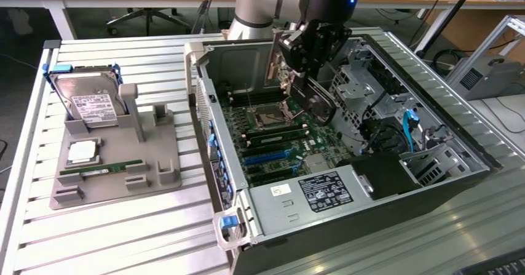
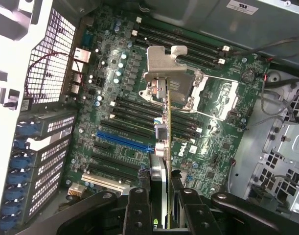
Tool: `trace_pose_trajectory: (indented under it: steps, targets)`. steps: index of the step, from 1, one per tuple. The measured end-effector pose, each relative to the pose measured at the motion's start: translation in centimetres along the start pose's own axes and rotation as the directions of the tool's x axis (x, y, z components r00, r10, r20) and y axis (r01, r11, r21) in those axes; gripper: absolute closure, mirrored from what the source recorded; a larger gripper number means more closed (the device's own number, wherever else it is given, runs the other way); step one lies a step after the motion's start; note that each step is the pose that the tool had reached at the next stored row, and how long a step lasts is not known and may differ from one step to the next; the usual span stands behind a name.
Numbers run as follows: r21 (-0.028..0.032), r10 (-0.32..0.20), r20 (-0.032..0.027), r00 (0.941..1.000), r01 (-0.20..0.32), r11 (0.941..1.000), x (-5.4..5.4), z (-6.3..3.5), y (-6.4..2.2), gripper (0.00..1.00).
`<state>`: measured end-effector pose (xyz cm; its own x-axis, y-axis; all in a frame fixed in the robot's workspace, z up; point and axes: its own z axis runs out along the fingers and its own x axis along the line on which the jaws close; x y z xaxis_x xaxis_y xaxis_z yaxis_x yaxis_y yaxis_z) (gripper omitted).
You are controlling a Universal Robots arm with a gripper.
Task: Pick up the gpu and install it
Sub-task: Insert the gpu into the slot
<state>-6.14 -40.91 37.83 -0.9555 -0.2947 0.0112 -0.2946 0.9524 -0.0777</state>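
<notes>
Slatted metal table (image 1: 123,238), grey parts stand (image 1: 102,192) on it — open computer case (image 1: 410,208) alongside

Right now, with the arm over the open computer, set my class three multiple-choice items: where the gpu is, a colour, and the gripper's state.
1. Where is the gpu? A on the floor; B inside the computer case, above the motherboard; C in a person's hand.
2. What colour is the long slot among the black ones? A red; B yellow; C blue.
3. The gripper is: A shut on the gpu; B open, empty; C shut on a cable.
Key: 1 B, case walls surround it; 2 C, it shows blue in the wrist view; 3 A, fingers clamp the card's edge.
</notes>
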Motion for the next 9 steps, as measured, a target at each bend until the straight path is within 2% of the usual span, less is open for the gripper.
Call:
trace_pose_trajectory:
  steps: [9]
  targets:
    - [0.0015, -0.022, 0.0014, 0.9997, 0.022, 0.9997, 0.00, 0.00, 0.00, 0.73]
